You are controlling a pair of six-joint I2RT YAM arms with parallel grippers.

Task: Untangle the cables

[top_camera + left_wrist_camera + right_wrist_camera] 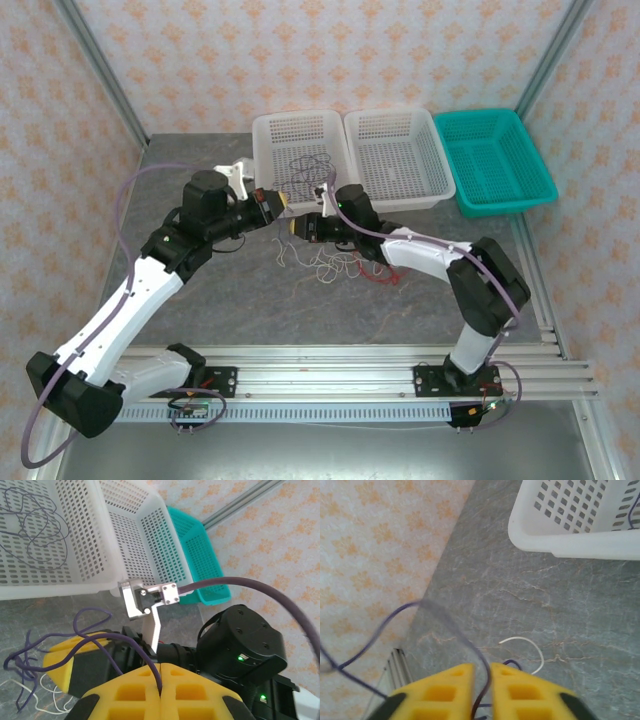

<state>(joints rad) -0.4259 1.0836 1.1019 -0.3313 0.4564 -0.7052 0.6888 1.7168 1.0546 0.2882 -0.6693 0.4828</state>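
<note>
Grey marble-look table (250, 315), mostly bare toward the front, with an aluminium rail (330, 356) running along the near edge. At the far edge three baskets sit in a row: a white left basket (297, 117) and a white middle basket (392, 112) touching each other, then a teal basket (478, 113) just to their right. Near the middle, just in front of the white ones, a loose mess of thin cables (322, 266) sprawls on the surface, mostly white strands with a bit of red (385, 277) at the right end.
</note>
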